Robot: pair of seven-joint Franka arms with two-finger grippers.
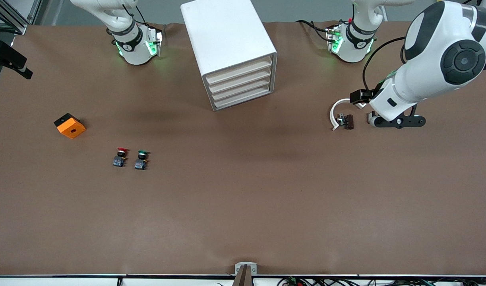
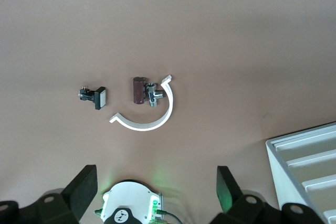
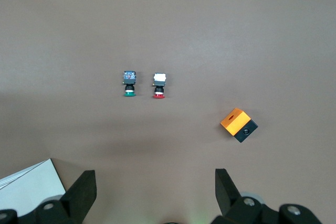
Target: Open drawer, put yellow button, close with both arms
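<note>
- The red button (image 1: 122, 151) and green button (image 1: 143, 153) lay nearer the camera than the cabinet (image 1: 227, 31). I saw no yellow button anywhere.
- My left claw (image 2: 156, 174) hung wide open and empty over a white clip (image 2: 149, 120), toward the left arm's end from the cabinet.
- My right claw (image 3: 155, 177), also open and empty, hung toward the right arm's end.
- The drawer (image 1: 239, 71), topmost in the cabinet, sat shut, so I judged opening it came first.

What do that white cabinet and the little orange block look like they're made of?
The cabinet looks like smooth, matte white plastic, with rounded moulded corners. The orange block is likely plastic as well: flat uniform colour, black base, small hole on top. Neither can be confirmed.
</note>
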